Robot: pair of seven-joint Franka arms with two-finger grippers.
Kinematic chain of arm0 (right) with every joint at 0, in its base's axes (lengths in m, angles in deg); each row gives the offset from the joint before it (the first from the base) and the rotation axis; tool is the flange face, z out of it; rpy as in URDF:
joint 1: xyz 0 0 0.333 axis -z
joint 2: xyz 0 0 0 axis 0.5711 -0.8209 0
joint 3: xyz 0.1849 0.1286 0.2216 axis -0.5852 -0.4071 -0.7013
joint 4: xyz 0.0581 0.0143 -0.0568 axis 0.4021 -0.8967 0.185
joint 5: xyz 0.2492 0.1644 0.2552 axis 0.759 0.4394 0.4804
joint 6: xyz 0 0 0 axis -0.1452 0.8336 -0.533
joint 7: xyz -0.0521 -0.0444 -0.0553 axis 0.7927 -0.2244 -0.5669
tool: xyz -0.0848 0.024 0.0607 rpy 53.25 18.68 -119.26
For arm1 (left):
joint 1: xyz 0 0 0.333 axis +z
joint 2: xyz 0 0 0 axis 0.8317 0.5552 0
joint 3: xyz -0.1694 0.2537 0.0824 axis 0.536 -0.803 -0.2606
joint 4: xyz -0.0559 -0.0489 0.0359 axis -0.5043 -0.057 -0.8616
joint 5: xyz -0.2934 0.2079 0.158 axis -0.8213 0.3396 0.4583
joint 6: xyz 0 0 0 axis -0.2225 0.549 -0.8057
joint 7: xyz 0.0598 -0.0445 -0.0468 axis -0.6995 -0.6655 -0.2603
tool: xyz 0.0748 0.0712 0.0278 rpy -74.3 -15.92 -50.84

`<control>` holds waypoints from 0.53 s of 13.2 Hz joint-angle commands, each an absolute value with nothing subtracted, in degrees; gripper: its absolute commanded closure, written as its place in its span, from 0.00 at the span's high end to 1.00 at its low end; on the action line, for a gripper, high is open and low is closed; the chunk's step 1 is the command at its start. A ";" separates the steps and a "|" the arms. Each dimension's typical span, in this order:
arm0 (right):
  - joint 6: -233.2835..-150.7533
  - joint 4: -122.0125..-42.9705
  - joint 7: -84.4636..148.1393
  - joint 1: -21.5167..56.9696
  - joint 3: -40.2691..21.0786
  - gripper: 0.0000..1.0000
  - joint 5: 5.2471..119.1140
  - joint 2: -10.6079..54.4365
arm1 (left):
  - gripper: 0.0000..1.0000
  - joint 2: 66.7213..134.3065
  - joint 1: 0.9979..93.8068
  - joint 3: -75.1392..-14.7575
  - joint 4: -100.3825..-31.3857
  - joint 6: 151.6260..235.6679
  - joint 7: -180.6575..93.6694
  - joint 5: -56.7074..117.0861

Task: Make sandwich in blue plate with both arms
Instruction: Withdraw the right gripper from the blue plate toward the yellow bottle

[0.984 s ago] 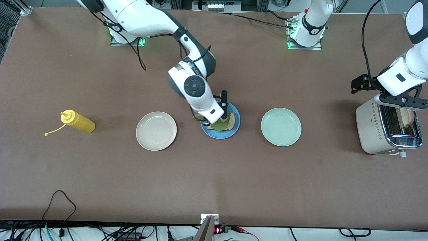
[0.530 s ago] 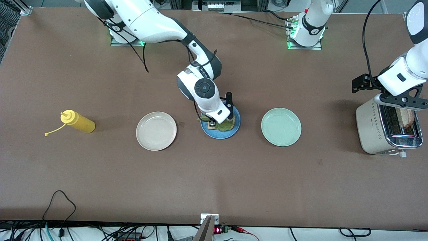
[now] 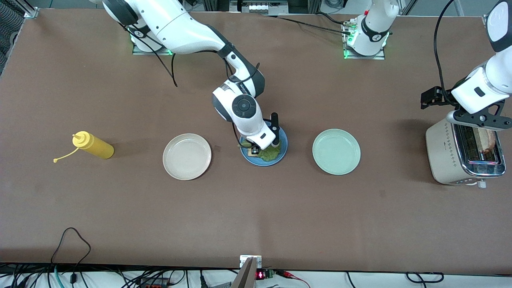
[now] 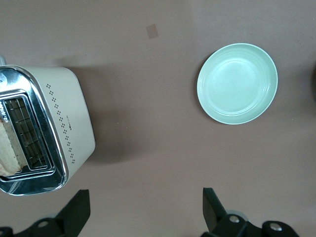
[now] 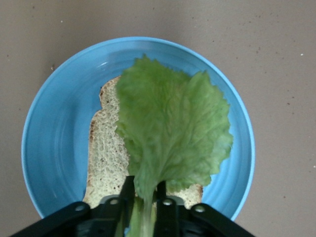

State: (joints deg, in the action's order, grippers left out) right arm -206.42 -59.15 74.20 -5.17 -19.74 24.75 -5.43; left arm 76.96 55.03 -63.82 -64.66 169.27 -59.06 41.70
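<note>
Right wrist view: right gripper (image 5: 144, 193) pinches the lettuce leaf (image 5: 173, 133) stem over bread (image 5: 106, 153) on the blue plate (image 5: 54, 148); left gripper (image 4: 143, 210), fingers spread and empty, hangs over the toaster (image 3: 460, 156).

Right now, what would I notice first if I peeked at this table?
First, the big green lettuce leaf lying over a bread slice on the blue plate mid-table, its stem between the right gripper fingers. Then the toaster at the left arm's end, toast inside, with the open left gripper above it.
</note>
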 commanded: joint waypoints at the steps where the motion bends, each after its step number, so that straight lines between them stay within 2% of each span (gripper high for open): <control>1: -205.25 -57.12 68.14 -6.65 -19.61 1.00 24.45 -5.34 | 1.00 77.09 55.49 -63.63 -63.82 168.50 -59.70 41.03; 4: -203.23 -57.21 60.14 -6.84 -19.53 1.00 24.46 -3.33 | 1.00 77.00 55.31 -63.54 -63.82 168.15 -59.79 41.03; 7: -197.01 -57.30 55.57 -5.35 -18.92 1.00 24.81 1.85 | 1.00 76.91 55.49 -63.54 -63.82 168.07 -60.40 41.03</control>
State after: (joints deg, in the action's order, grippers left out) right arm -201.51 -56.69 58.99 -6.47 -19.36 24.76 -2.59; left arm 76.97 55.03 -63.77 -64.66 169.07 -59.12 41.69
